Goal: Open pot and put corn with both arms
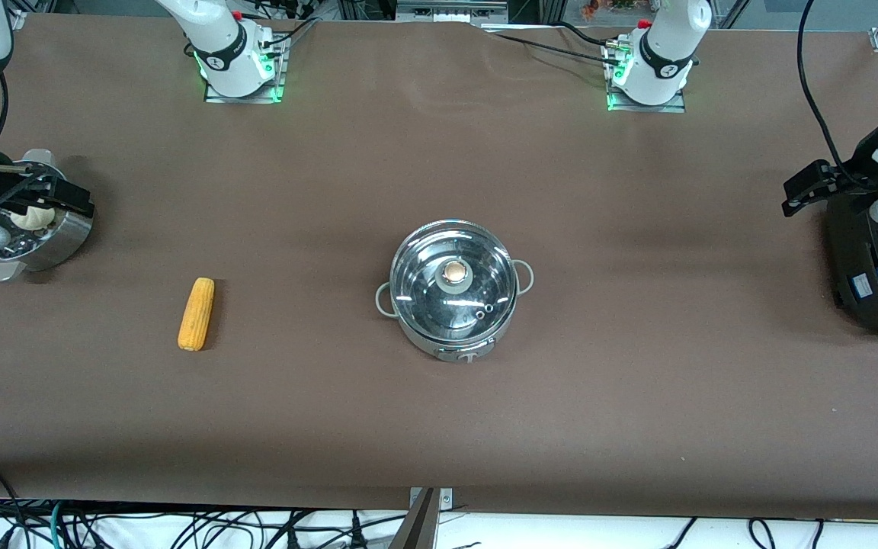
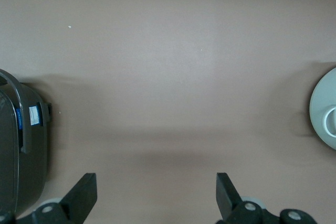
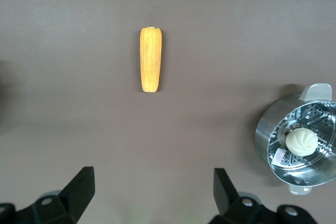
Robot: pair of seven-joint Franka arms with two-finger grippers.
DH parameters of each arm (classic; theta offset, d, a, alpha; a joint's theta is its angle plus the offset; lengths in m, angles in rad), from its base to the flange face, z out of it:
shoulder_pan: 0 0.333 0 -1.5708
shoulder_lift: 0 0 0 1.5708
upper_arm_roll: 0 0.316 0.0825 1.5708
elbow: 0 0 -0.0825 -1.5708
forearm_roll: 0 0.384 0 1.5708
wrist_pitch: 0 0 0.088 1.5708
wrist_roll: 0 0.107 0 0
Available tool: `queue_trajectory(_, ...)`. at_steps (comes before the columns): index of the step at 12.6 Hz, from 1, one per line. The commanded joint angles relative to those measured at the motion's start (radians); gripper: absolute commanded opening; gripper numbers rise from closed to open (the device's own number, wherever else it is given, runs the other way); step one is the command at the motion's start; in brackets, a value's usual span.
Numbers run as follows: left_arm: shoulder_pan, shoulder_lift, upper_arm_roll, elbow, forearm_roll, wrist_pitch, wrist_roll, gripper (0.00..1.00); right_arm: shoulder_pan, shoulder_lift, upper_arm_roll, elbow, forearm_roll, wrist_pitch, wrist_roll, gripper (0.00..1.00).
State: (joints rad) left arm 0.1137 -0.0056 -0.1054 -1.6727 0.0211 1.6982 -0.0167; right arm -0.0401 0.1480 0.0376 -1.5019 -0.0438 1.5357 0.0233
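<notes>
1. Front view: the round, shiny stainless-steel pot point(image 1: 454, 291) stood near the middle of the brown table point(image 1: 637, 396), with its clear glass lid point(image 1: 453, 279) seated on it and two small loop handles at its sides.
2. The husked yellow-orange corn cob point(image 1: 196, 313) lay flat on the table, well apart from the pot, toward the right arm's end.
3. The steel steamer basket point(image 1: 54, 229) holding a white round bun point(image 1: 32, 219) stood at the right arm's end, farther from the front camera than the corn cob.
4. The black rice cooker point(image 1: 873, 263) stood at the left arm's end.
5. The right gripper point(image 3: 152, 195) hung over the steamer basket, fingers spread wide and holding nothing.
6. The left gripper point(image 2: 156, 195) hung over the rice cooker, fingers likewise spread wide and holding nothing.
</notes>
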Motion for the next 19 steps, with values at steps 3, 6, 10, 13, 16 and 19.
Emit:
queue_trajectory(3,-0.037,0.056,-0.01,0.056,-0.103,-0.054,-0.035,1.0,-0.007,0.012,0.007,0.025,-0.002,-0.002,-0.013,1.0)
queue_trajectory(6,-0.17,0.143,-0.027,0.144,-0.139,-0.054,-0.289,1.0,-0.009,0.018,0.007,0.025,-0.002,-0.003,-0.013,1.0)
queue_trajectory(10,-0.38,0.315,-0.027,0.273,-0.135,-0.052,-0.57,1.0,-0.009,0.028,0.007,0.025,-0.001,0.017,-0.013,1.0)
queue_trajectory(13,-0.457,0.436,-0.025,0.382,-0.135,-0.049,-0.661,1.0,-0.009,0.035,0.007,0.025,-0.001,0.024,-0.013,1.0)
queue_trajectory(16,-0.538,0.521,-0.019,0.436,-0.132,0.018,-0.736,1.0,-0.011,0.057,0.007,0.025,-0.001,0.055,-0.014,1.0)
queue_trajectory(19,-0.635,0.572,-0.014,0.439,-0.084,0.11,-0.885,1.0,-0.014,0.065,0.005,0.023,-0.002,0.063,-0.031,1.0)
